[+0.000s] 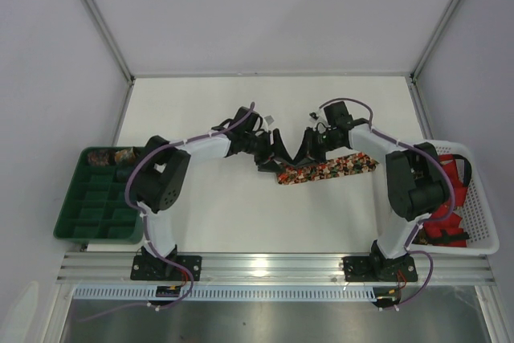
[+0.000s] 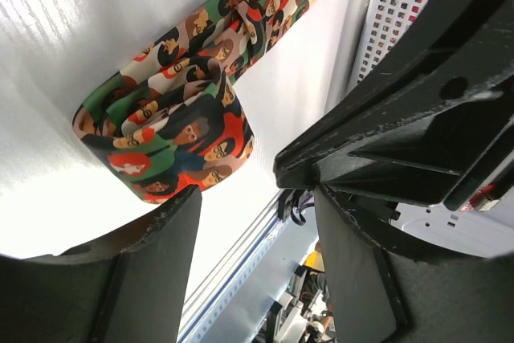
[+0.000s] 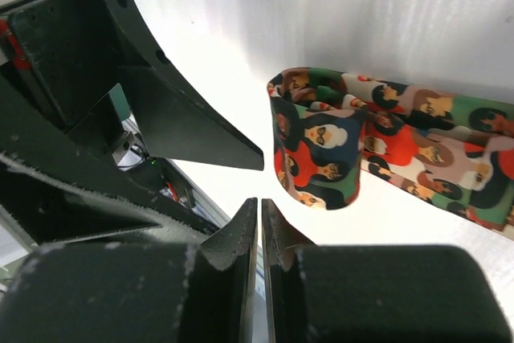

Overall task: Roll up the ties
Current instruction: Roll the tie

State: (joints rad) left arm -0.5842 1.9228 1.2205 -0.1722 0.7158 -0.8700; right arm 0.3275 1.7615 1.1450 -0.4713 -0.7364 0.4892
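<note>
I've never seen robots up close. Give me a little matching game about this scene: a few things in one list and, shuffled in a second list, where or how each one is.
Things:
1. tie
2. green tray
3. white basket
4. right gripper

Place or state:
A. at the far right
B. shut, holding nothing
C. in the middle, one end rolled up
D. at the far left

Pairs: 1-C, 2-D, 3-A, 4-B
</note>
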